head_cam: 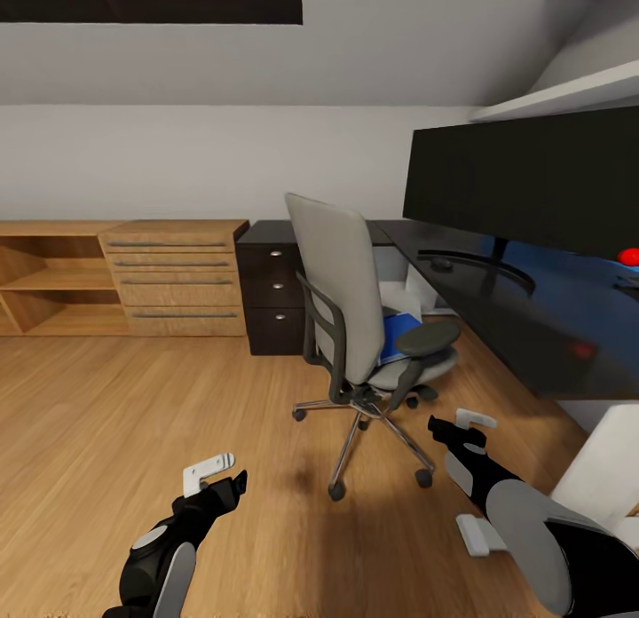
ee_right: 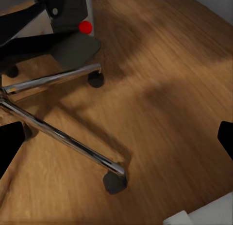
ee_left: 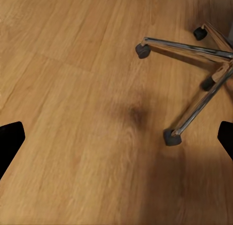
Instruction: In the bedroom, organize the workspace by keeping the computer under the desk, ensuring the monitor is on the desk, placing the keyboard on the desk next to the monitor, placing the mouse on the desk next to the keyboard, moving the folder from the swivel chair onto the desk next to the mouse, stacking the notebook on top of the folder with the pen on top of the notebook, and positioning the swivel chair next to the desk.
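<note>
Lying on the seat of the swivel chair (head_cam: 342,289): the folder (head_cam: 401,334), bright blue, mostly hidden behind the backrest and the black armrest. Standing on the wooden floor (head_cam: 133,405) just beside the desk (head_cam: 497,307), chair back turned toward the camera, seat facing the desktop, chrome star base and castors spreading out below. Showing again in the left wrist view as chrome legs and castors (ee_left: 194,79), and in the right wrist view as chrome legs under a dark shape with a red dot (ee_right: 53,113).

Sitting on the glossy black desktop: the monitor (head_cam: 532,178), wide and black-fronted, curved stand beneath it, red dot at its lower corner. Resting under the desk, beyond the chair: a light grey boxy shape, apparently the computer (head_cam: 399,294), largely hidden.

Hovering low over the floor, well apart from the chair: the left gripper (head_cam: 216,478), fingers spread wide, holding nothing. Hovering nearer the chair's base, close to the desk's white leg: the right gripper (head_cam: 457,427), likewise spread wide and holding nothing.

Standing against the far wall: light wooden cabinets (head_cam: 124,276), with black drawers (head_cam: 275,289) at the desk's end.
</note>
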Tool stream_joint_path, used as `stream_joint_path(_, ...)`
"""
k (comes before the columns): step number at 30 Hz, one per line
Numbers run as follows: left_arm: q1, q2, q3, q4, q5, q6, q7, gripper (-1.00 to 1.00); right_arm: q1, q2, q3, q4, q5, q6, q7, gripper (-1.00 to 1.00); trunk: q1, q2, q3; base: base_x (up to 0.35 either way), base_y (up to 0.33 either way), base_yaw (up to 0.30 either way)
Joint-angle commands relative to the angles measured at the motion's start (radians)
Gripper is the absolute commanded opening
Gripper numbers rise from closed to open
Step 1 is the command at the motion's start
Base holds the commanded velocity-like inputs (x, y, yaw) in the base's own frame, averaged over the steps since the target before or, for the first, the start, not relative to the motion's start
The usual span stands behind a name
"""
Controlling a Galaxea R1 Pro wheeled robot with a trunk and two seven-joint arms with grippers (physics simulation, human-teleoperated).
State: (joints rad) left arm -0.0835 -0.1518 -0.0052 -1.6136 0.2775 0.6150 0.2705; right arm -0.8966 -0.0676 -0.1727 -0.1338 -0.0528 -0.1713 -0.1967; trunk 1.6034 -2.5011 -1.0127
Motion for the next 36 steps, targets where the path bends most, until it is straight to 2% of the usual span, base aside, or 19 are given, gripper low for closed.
stream_joint_path(1,-0.001,0.0,-0.001,-0.001,0.011,0.003,0.009,1.0,-0.001,0.0,-0.002,0.001,-0.006,-0.007,0.001,1.0,0.0,-0.001,-0.005,0.0,0.0,0.0)
stream_joint_path(9,-0.001,0.0,-0.003,-0.002,0.011,0.004,0.009,1.0,-0.001,0.002,-0.004,-0.003,-0.006,-0.039,0.0,1.0,0.004,-0.003,-0.036,0.0,0.0,0.0)
stream_joint_path(15,-0.001,0.0,-0.005,-0.002,0.01,0.005,0.009,1.0,-0.001,0.006,-0.005,-0.011,-0.005,-0.139,-0.009,1.0,0.004,-0.003,-0.036,0.0,0.0,0.0)
stream_joint_path(19,0.0,0.0,-0.005,-0.001,0.009,0.006,0.008,1.0,-0.001,0.009,-0.004,-0.01,-0.005,-0.173,-0.034,1.0,0.004,-0.003,-0.036,0.043,0.0,0.0)
stream_joint_path(26,0.0,0.0,-0.006,0.001,0.008,0.006,0.007,1.0,-0.001,0.029,-0.004,-0.012,-0.004,-0.177,-0.038,1.0,0.004,-0.003,-0.036,0.168,0.0,0.0)
stream_joint_path(36,0.0,0.0,-0.006,0.001,0.008,0.006,0.007,1.0,-0.001,0.031,-0.004,-0.011,-0.004,-0.177,-0.038,1.0,0.004,-0.003,-0.036,0.116,-0.008,0.016)
